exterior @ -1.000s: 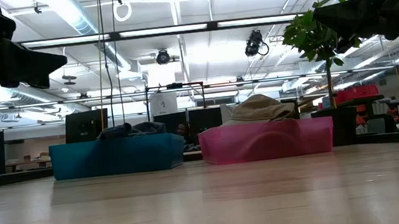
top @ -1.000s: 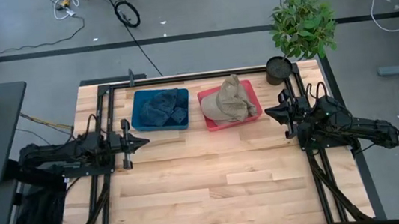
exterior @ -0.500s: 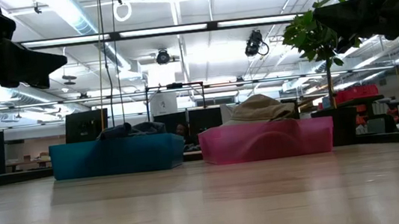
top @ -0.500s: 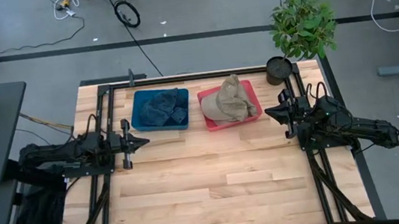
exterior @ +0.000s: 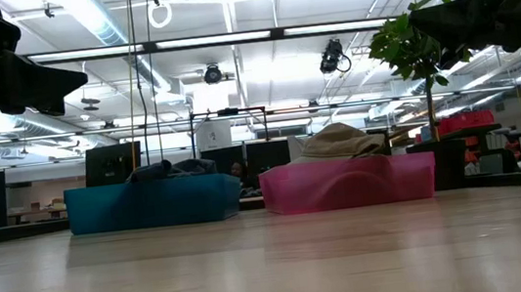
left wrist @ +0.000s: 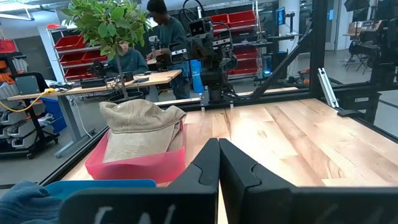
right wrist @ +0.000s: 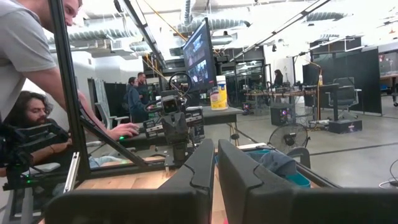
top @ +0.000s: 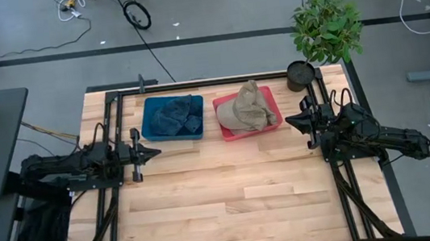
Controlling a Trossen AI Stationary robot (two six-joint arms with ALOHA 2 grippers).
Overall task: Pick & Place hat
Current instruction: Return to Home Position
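A tan hat (top: 244, 109) lies crumpled in the pink tray (top: 274, 122) at the table's far side; it also shows in the low view (exterior: 342, 141) and the left wrist view (left wrist: 140, 124). A blue tray (top: 151, 131) beside it holds a dark blue cloth (top: 174, 115). My left gripper (top: 152, 153) hovers at the table's left, shut, pointing right. My right gripper (top: 290, 121) hovers at the right, just right of the pink tray, shut, pointing left. Neither touches anything.
A potted plant (top: 325, 28) stands at the far right corner, beside the pink tray. Black frame rails (top: 194, 83) run along the far edge and both sides. Bare wood (top: 232, 200) fills the middle and near half. People stand beyond the table in both wrist views.
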